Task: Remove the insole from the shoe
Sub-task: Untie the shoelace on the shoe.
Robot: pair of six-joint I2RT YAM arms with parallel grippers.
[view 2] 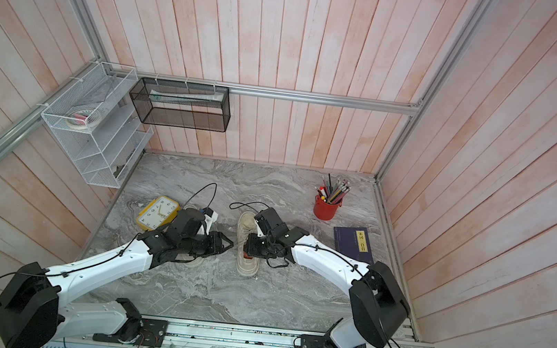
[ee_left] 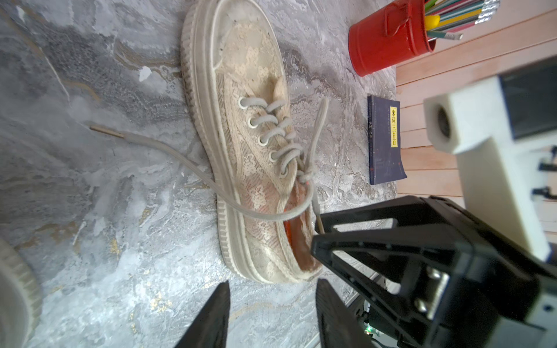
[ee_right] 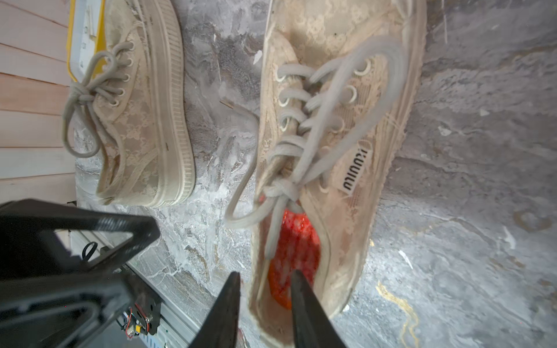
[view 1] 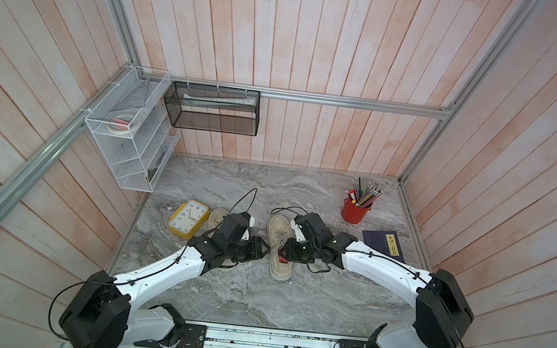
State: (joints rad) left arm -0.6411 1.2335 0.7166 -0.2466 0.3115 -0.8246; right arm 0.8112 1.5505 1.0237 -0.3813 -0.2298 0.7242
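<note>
A beige lace-up shoe [view 1: 279, 240] [view 2: 249, 231] lies mid-table, toe toward the back wall. Its red-orange insole [ee_right: 297, 241] [ee_left: 294, 227] shows through the heel opening. My right gripper [ee_right: 265, 283] [view 1: 282, 256] is at that opening, one finger [ee_right: 301, 298] inside over the insole, the other finger [ee_right: 229, 298] outside the shoe's side wall. The jaws stand narrowly apart with table showing between the outer finger and the wall. My left gripper [ee_left: 272, 286] [view 1: 262, 249] hangs open and empty just off the heel, on the shoe's other side.
A second beige shoe [ee_right: 144, 114] [view 1: 217, 216] lies partly under my left arm, beside a yellow clock [view 1: 188, 222]. A red pencil cup [view 1: 355, 209] and a dark blue book [view 1: 384, 244] stand at the right. Wire baskets [view 1: 131, 128] hang on the walls.
</note>
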